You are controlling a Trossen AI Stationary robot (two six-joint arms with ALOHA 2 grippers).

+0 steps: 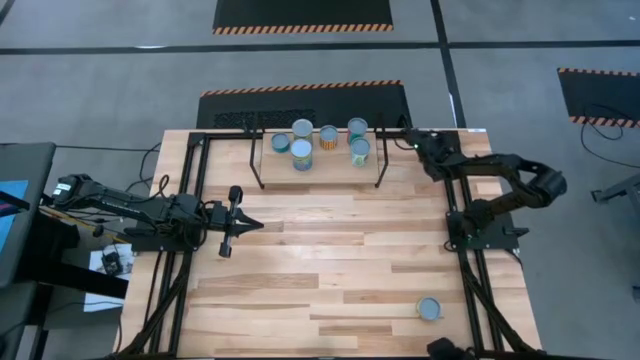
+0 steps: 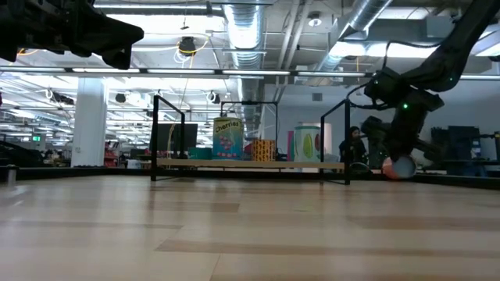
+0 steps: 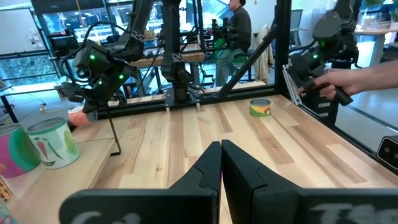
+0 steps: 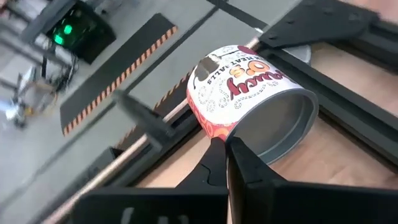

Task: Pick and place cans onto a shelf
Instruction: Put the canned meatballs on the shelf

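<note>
The right gripper (image 4: 227, 146) was at the far right corner of the table (image 1: 330, 240), just past the right end of the shelf (image 1: 320, 160). Its two dark fingers were pressed together, with the thin rim of a can between them. An orange and white can (image 4: 249, 93) was held tilted in the finger tips. The can's open silver end faced the camera on the wrist. In the low view the same can (image 2: 400, 166) showed down by the table, under the right arm. Six other cans (image 1: 302, 155) stood upright on the shelf in a bunch. One more can (image 1: 430, 308) stood alone near the front right of the table, far from both arms. The left gripper (image 1: 232, 224) waited over the left side of the table, well apart from all the cans. Its fingers were pressed together too and it held nothing.
</note>
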